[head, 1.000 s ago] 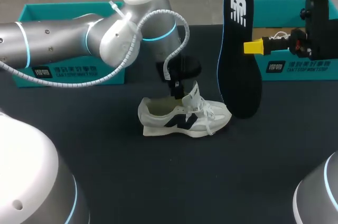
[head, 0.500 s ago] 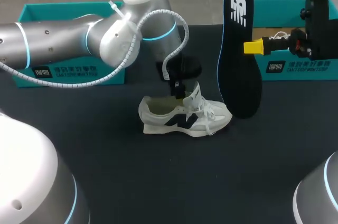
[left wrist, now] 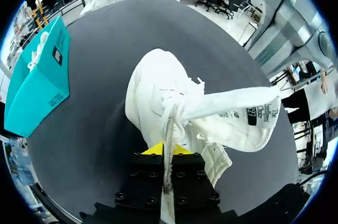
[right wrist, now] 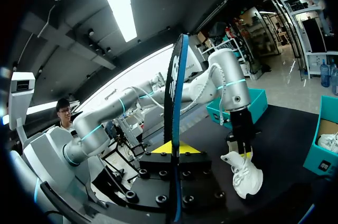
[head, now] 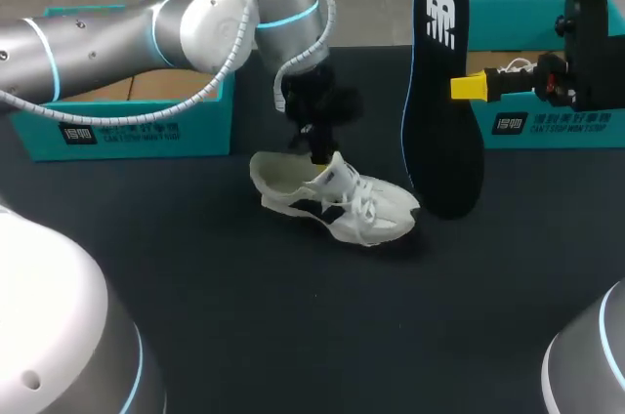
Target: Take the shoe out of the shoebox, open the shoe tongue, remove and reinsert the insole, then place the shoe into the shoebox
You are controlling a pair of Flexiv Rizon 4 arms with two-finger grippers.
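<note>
- Now our left gripper (head: 319, 148) pinches the white mesh sneaker (head: 337, 201) near its tongue; the sneaker hangs tilted just above mid-table, toe pointing right.
- Our right gripper (head: 461, 88) clamps the black foam insole (head: 441, 131) upright, just right of the sneaker.

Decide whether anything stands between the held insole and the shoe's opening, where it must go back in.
No loose object does. But the left gripper, shut on the collar edge, hangs just above the opening of the shoe, on the side facing the insole.
</note>
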